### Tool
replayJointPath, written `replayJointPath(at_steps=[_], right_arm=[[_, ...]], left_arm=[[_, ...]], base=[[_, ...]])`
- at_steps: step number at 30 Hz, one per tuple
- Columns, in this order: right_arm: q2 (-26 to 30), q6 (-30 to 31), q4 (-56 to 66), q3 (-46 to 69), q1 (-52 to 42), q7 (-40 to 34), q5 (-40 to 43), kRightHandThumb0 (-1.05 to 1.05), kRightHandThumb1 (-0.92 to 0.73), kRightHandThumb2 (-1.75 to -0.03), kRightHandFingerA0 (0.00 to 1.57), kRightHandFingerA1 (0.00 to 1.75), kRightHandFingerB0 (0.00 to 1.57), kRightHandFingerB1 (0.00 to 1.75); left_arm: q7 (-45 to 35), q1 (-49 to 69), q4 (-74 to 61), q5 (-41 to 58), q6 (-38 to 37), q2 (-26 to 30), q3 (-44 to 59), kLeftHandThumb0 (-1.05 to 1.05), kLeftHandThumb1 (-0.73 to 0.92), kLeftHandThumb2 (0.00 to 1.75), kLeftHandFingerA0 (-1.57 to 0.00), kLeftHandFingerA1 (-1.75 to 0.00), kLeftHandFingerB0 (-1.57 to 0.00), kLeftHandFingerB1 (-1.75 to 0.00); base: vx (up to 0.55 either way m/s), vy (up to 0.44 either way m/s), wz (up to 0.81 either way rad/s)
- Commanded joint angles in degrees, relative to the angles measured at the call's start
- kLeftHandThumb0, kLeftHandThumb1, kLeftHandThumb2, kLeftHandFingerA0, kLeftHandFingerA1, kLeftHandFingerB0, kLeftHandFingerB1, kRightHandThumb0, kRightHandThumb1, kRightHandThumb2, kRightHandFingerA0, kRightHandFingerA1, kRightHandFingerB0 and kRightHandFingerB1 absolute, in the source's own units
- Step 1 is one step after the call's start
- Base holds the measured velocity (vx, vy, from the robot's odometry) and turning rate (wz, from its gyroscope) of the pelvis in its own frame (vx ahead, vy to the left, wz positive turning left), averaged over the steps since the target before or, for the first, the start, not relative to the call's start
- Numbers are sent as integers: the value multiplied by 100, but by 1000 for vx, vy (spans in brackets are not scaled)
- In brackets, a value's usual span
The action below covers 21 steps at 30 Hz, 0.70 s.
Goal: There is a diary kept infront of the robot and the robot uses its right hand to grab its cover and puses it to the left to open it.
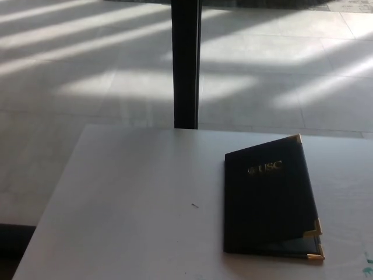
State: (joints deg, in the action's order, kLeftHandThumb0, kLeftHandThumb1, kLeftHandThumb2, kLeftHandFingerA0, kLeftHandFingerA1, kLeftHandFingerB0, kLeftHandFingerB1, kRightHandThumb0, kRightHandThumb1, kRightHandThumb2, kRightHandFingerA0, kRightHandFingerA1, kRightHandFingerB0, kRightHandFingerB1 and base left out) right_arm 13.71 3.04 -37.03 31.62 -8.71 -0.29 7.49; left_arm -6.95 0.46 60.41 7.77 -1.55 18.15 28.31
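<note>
Diary (269,195) lay right of centre on table (134,204), spine left, cover propped slightly ajar at right edge. I saw neither hand, couldn't tell fingers. Judged raised edge handy for right-hand grab.

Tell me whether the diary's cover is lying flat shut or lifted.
Slightly lifted. The diary lies on the table with its cover raised along the right edge: a gap shows between the two lower gold corners. No hand is in view.

Diary (269,201): dark navy-black cover, gold "USC" lettering, gold metal corners. Bench (134,204): plain white. Floor (87,76): pale grey tiles striped with sunlight bands. Post (186,64): black.
</note>
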Motion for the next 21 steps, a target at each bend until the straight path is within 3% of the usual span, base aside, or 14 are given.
replayJointPath(at_steps=[1, 2, 3, 5, 6, 7, 8, 9, 12, 15, 16, 17, 18, 21], right_arm=[[227, 1003, 1090, 2563, 428, -714, 2943, -44, -80, -129, 66, 97, 19, 69], [305, 1022, 1132, 2689, 474, -804, 2951, -70, -92, -89, 56, 136, 29, 109], [336, 942, 1220, 2796, 495, -864, 2944, -71, -92, -88, 59, 139, 32, 113], [582, 815, 1240, 2994, 690, -778, 2960, -77, -81, -116, 68, 108, 52, 92], [593, 831, 1311, 3026, 740, -816, 2944, -76, -92, -82, 64, 131, 42, 112], [655, 861, 1453, 3071, 869, -928, 2905, -72, -80, -121, 76, 108, 54, 93], [743, 918, 1564, 3108, 1020, -1023, 2864, -76, -92, -81, 77, 123, 46, 113], [828, 1030, 1783, 3155, 1218, -1128, 2922, -72, -84, -124, 78, 107, 48, 90], [983, 1189, 2297, 3124, 1643, -1151, 2984, -78, -92, -81, 72, 104, 46, 99], [1016, 1407, 2703, 3102, 2161, -1414, 3078, -75, -92, -75, 92, 84, 62, 89], [999, 1456, 2867, 3039, 2312, -1455, 3086, -79, -92, -77, 93, 78, 69, 85], [934, 1481, 3081, 2934, 2381, -1389, 3059, -69, -81, -125, 85, 77, 70, 80], [807, 1488, 3365, 2792, 2449, -1380, 3040, -78, -92, -76, 90, 67, 75, 72], [520, 1764, 4064, 2352, 2611, -1501, 2899, -78, -92, -74, 85, 60, 77, 60]], left_arm=[[-318, -514, 697, 2036, 128, 522, 1948, -105, 79, 150, -43, -144, -23, -124], [-335, -515, 703, 2018, 138, 522, 1979, -105, 79, 148, -39, -137, -23, -121], [-386, -508, 723, 1988, 126, 524, 1994, -105, 92, 106, -19, -174, -14, -152], [-464, -523, 766, 1911, 101, 535, 2015, -105, 92, 100, -25, -155, -18, -136], [-443, -529, 771, 1895, 106, 536, 2041, -105, 92, 108, -22, -175, -16, -153], [-418, -537, 790, 1874, 112, 545, 2069, -105, 78, 148, -37, -136, -23, -121], [-445, -542, 818, 1847, 102, 556, 2088, -105, 79, 150, -38, -138, -25, -124], [-468, -539, 809, 1839, 83, 550, 2113, -105, 79, 152, -43, -145, -26, -128], [-455, -552, 823, 1797, 79, 554, 2176, -105, 78, 152, -40, -142, -26, -127], [-439, -568, 841, 1751, 61, 555, 2214, -105, 79, 153, -45, -148, -26, -130], [-445, -574, 855, 1747, 66, 559, 2235, -105, 78, 151, -44, -145, -25, -126], [-426, -587, 878, 1747, 74, 563, 2266, -105, 79, 152, -48, -149, -26, -129], [-396, -598, 892, 1745, 78, 577, 2281, -105, 79, 153, -50, -151, -29, -131], [-421, -605, 904, 1733, 83, 588, 2311, -105, 81, 152, -45, -146, -26, -128]], base=[[0, 0, 0], [0, 0, 0], [0, 0, 0], [0, 0, 0], [0, 0, 0], [0, 0, 0], [0, 0, 0], [0, 0, 0], [0, 0, 0], [0, 0, 0], [0, 0, 0], [0, 0, 0], [0, 0, 0], [0, 0, 0]])
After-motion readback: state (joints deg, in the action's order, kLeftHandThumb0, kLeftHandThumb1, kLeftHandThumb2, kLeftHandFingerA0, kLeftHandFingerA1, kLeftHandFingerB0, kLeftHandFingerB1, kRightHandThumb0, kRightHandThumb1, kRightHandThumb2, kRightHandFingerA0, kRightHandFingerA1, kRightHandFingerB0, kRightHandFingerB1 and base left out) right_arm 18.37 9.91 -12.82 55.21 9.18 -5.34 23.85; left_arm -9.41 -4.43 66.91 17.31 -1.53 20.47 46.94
